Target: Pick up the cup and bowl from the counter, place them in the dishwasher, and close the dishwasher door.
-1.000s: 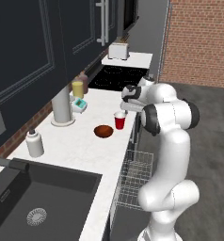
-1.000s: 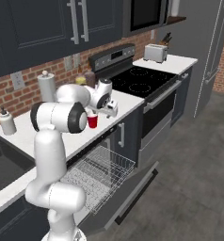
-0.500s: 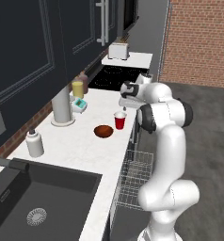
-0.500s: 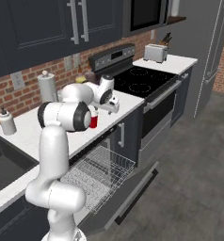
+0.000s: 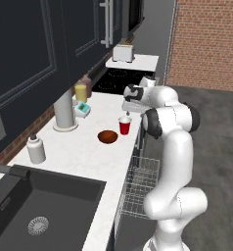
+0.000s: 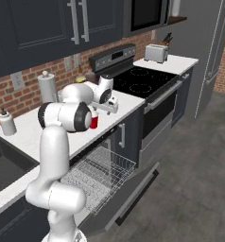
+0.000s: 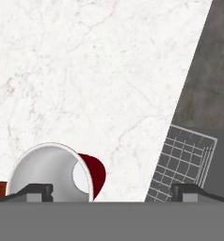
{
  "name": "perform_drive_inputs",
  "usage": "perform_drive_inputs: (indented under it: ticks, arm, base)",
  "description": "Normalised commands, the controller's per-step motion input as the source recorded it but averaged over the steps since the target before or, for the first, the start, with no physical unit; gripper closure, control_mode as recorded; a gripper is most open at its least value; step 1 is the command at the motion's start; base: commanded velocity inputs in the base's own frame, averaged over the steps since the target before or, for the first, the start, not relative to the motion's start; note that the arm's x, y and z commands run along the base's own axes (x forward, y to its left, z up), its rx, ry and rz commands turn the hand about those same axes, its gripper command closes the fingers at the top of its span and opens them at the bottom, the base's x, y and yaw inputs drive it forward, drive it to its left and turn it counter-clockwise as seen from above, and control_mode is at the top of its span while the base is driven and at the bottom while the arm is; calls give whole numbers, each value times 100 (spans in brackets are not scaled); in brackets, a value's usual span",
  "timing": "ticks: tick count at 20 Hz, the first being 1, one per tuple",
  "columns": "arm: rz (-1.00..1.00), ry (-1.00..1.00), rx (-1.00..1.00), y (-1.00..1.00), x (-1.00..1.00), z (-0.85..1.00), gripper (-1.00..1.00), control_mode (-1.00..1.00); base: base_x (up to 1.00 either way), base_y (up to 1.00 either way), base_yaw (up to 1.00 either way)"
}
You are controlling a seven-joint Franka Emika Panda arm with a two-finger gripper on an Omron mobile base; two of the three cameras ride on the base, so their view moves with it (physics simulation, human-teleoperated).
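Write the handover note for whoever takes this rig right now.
Gripper: open, empty, hovering just above the cup; in the hand view one fingertip is over the cup's mouth, so it is off-centre.
Cup and bowl: both on the counter, side by side near its front edge.
Dishwasher door down, rack pulled out, nothing in it.
Done: approach to the cup.
Left: load cup, load bowl, close the door.

my counter (image 5: 84, 147) is a long white marbled worktop with a dark sink (image 5: 40, 206) sunk into its near end. on it the red cup (image 5: 124, 125) stands upright near the front edge, the brown bowl (image 5: 108, 137) just beside it. further back stand a white bottle (image 5: 36, 149), a paper towel roll (image 5: 64, 110), a yellow jar (image 5: 81, 92) and a toaster (image 5: 123, 52).
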Motion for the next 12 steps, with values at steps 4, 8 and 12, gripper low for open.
perform_drive_inputs:
  ticks: [4,8,12]
  arm:
    - [0,0,0,14,-14,-9,-100,-100]
    - [0,0,0,7,-9,-27,-100,-100]
    - [0,0,0,7,-8,-27,-100,-100]
  base:
    - [0,0,0]
    - [0,0,0]
    - [0,0,0]
